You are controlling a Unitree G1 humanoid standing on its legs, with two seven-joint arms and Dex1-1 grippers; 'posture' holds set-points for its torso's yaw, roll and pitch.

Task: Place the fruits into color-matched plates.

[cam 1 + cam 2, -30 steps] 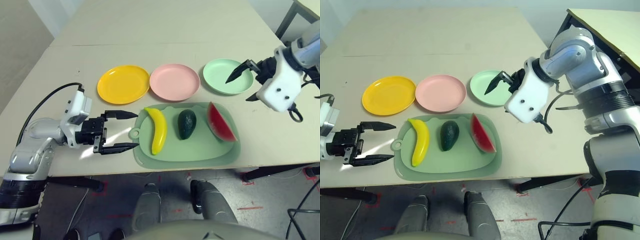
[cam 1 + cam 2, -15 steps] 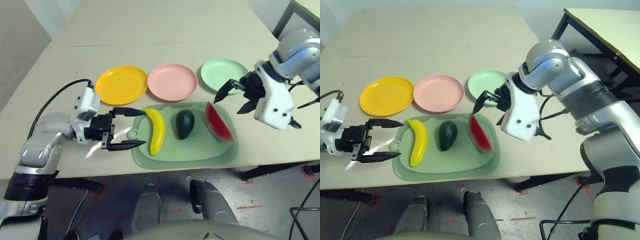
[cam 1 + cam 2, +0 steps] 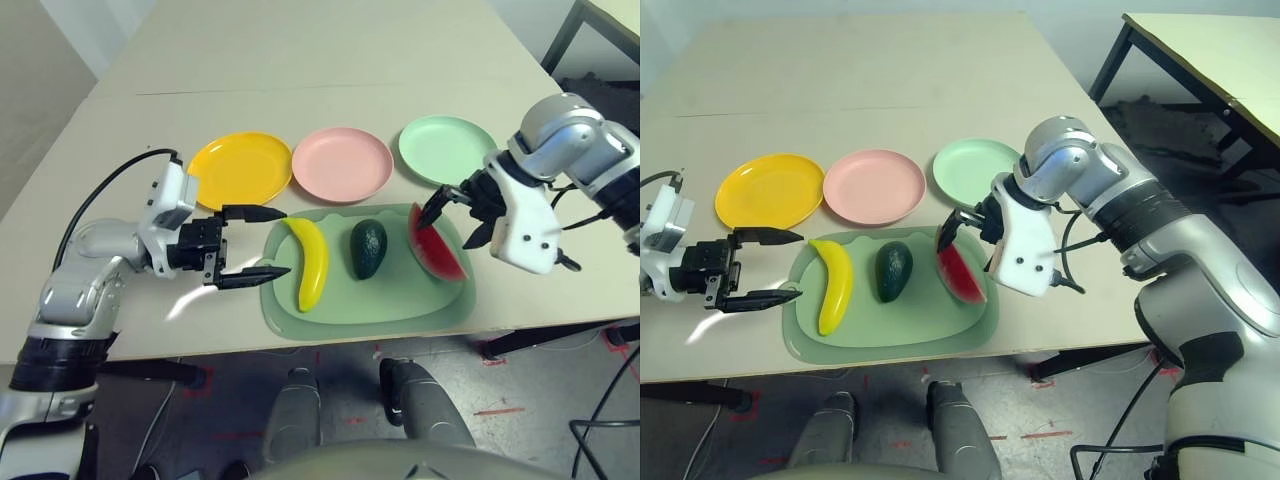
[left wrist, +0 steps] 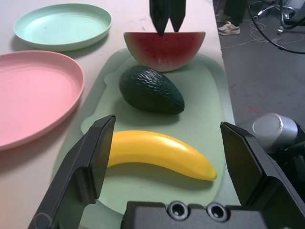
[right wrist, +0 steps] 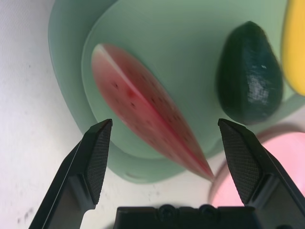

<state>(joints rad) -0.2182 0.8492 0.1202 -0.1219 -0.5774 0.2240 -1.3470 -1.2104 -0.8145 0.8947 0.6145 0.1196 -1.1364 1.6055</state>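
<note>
On the pale green mat (image 3: 390, 300) lie the yellow banana (image 3: 313, 262), the dark green avocado (image 3: 368, 248) and the red watermelon wedge (image 3: 440, 247), side by side. Behind the mat stand the yellow plate (image 3: 243, 169), pink plate (image 3: 342, 163) and mint green plate (image 3: 440, 150), all bare. My left gripper (image 3: 281, 242) is open at the mat's left edge, its fingers (image 4: 95, 152) pointing at the banana (image 4: 159, 152) without touching it. My right gripper (image 3: 447, 228) hangs open just above the watermelon (image 5: 147, 124), one finger on each side.
The mat has a small ring tab on its left edge, near my left fingertips. A black cable (image 3: 95, 215) trails from my left wrist across the table. Bare tabletop (image 3: 300, 60) stretches behind the plates. The table's front edge runs close below the mat.
My left gripper has slid right to the mat's edge, toward the banana. My right gripper has swung from over the mint plate down and left to the watermelon.
</note>
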